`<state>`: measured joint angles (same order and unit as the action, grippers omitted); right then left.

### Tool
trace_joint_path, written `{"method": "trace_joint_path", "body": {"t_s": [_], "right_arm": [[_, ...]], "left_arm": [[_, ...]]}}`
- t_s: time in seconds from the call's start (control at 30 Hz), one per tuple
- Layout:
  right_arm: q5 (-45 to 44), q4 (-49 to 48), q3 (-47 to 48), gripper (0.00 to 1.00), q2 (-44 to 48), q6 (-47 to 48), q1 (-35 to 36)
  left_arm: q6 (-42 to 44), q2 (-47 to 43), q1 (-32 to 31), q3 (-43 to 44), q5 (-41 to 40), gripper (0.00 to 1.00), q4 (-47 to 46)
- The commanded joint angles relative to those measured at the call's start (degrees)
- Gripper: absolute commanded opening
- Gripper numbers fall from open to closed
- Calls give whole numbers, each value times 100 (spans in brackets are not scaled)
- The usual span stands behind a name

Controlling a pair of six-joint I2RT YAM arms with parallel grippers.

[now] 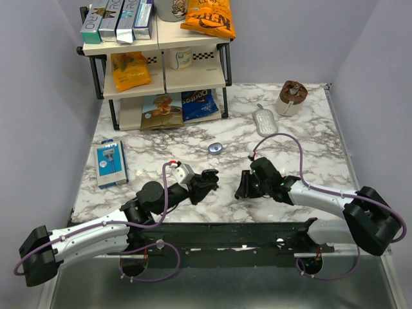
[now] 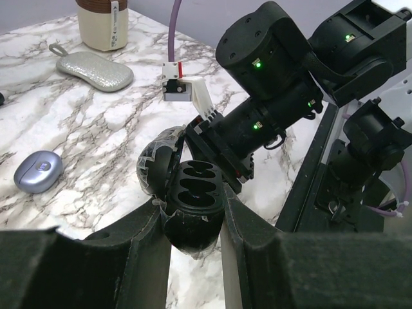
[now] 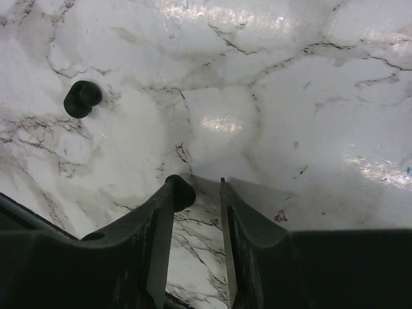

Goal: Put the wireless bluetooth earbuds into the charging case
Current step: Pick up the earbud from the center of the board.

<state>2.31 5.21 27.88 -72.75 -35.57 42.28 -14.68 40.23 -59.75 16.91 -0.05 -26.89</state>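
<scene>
The table (image 1: 322, 129) is white marble with grey veins. The case (image 2: 192, 193) and earbud (image 3: 82, 98) are glossy black. The pouch (image 2: 93, 69) is glittery silver, the pod (image 2: 38, 170) lilac.

table (image 3: 290, 96): glossy marble | charging case (image 2: 193, 206): shiny black plastic | pouch (image 2: 93, 69): silver glitter

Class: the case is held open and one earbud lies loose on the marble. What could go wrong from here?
1. The earbud is tiny and glossy and lies off to one side of the right gripper, whose jaws stand open; a poor pinch may flick it away.
2. The left gripper clamps the charging case with the right arm close by; a bump could twist it.
</scene>
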Motion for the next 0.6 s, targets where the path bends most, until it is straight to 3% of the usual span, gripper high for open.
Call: {"method": "trace_joint_path", "body": {"t_s": [0.0, 0.1, 0.27, 0.4, 0.57], "right_arm": [[-37, 50, -81, 57, 173, -81, -27], [-213, 208, -55, 64, 445, -82, -27], [-336, 463, 138, 65, 858, 103, -18], [-275, 577, 349, 51, 851, 313, -18], [-810, 1173, 806, 46, 464, 516, -18]], "left_arm": [[-18, -6, -55, -29, -100, 0, -79], [-26, -67, -55, -38, -144, 0, -61], [-18, -121, -63, -56, -214, 0, -79], [-35, -103, -72, -56, -214, 0, -123], [-53, -85, -90, -65, -258, 0, -79]]}}
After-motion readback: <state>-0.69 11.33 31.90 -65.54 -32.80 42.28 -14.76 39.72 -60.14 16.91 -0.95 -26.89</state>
